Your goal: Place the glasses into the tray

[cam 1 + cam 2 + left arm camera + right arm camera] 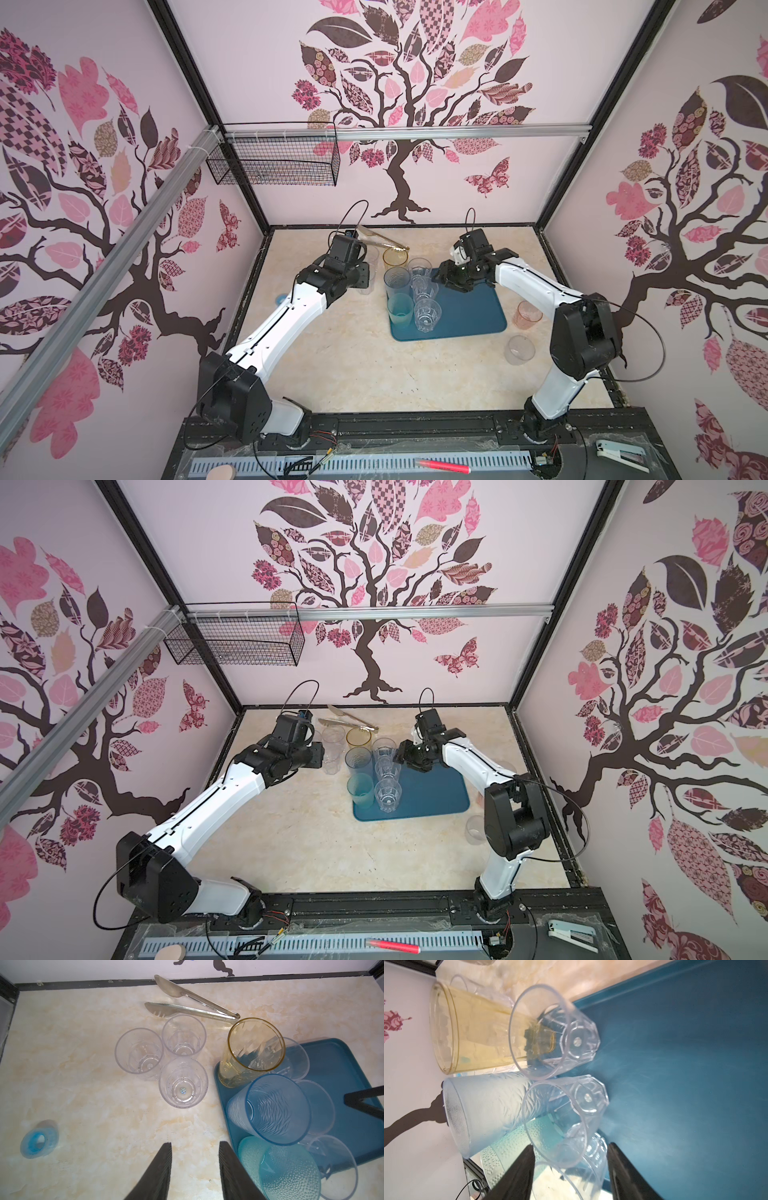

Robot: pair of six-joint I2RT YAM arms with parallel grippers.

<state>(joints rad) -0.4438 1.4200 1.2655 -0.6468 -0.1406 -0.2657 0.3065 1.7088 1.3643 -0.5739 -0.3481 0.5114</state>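
Note:
The dark teal tray (469,309) holds a frosted blue glass (397,279), a teal glass (400,311) and three clear faceted glasses (427,314) in a row. An amber glass (252,1047) stands at the tray's far corner. Three clear glasses (184,1082) stand on the table just ahead of my left gripper (195,1147), which is open and empty. My right gripper (570,1147) is open over the tray, its fingers empty, to the right of the clear faceted glasses. A pink glass (528,315) and a clear one (519,350) stand right of the tray.
Metal tongs (193,1001) lie near the back wall behind the clear glasses. A small blue-tinted ringed thing (39,1139) lies on the table at the left, partly under the left arm in both top views. A wire basket (274,164) hangs on the back wall.

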